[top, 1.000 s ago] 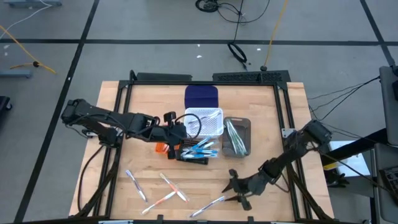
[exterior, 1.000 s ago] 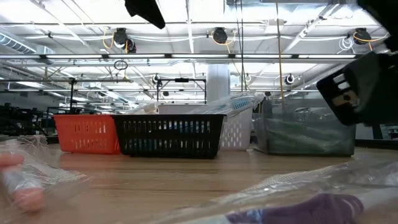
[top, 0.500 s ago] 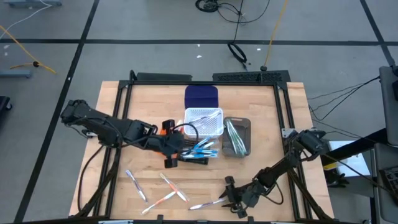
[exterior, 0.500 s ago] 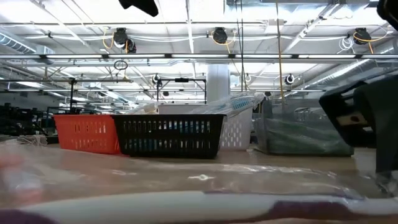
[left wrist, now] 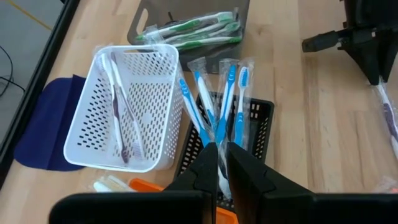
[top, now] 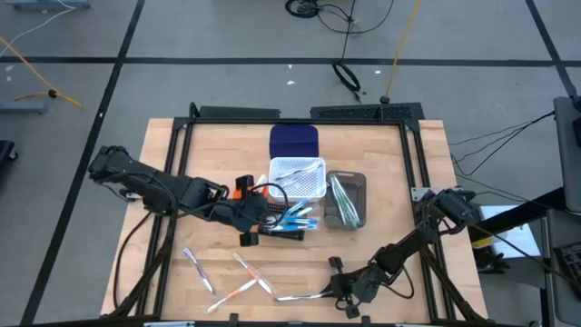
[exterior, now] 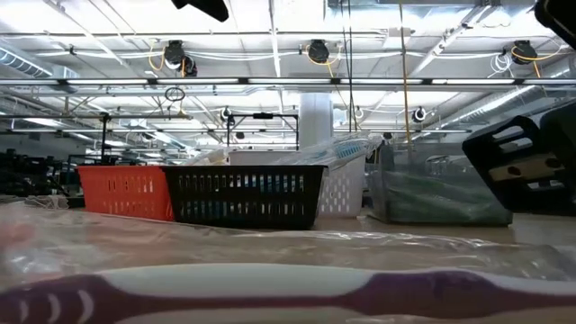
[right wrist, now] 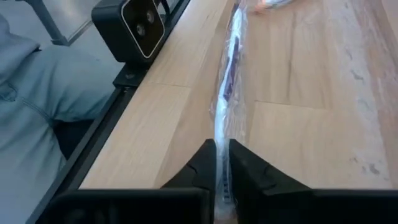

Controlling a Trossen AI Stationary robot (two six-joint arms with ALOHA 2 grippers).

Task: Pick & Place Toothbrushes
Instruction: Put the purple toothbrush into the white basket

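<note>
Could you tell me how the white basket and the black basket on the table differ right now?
The white basket is pale with dotted perforated walls; the black basket is dark with slotted walls. The white basket holds white-handled toothbrushes lying inside it, while the black basket carries blue toothbrushes whose heads poke out over its rim. In the high view the white basket sits farther back than the black one. Both are small open bins.

Right arm is stretched way low toward the near edge, its tool (top: 341,296) down at the surface with fingers pinched together. Left arm reaches across to mid-workspace, tool (top: 249,232) hanging there, fingers nearly touching too.
</note>
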